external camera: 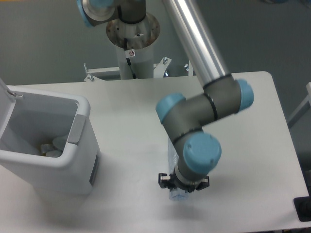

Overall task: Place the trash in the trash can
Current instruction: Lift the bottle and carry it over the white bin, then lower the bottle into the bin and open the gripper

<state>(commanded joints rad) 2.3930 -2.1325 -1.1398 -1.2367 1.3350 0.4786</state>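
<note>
- The bottle (173, 156) looks light, crinkly and slippery; holding its middle seems best.
- The gripper (181, 187) sits over its 6 o'clock end; whether the fingers pinch it cannot be seen.
- The bin (73, 145) waits at 9 o'clock.

Bench (121, 107): smooth matt off-white top, faint sheen.
Trash can (63, 160): white moulded plastic, smooth, satin; grey panel (75, 129) at rim, matt plastic; lid (5, 92) same white plastic.
Bottle (174, 158): clear crinkled plastic, bluish tint, glossy (mostly hidden behind arm).
Arm tube (194, 39): brushed bare metal, bright sheen.
Joint housings (187, 119): matt grey; joint caps (201, 150): smooth light-blue plastic.
Tool (182, 187): black, matt, detail too small to tell.
Base column (133, 58): white painted, smooth.
</note>
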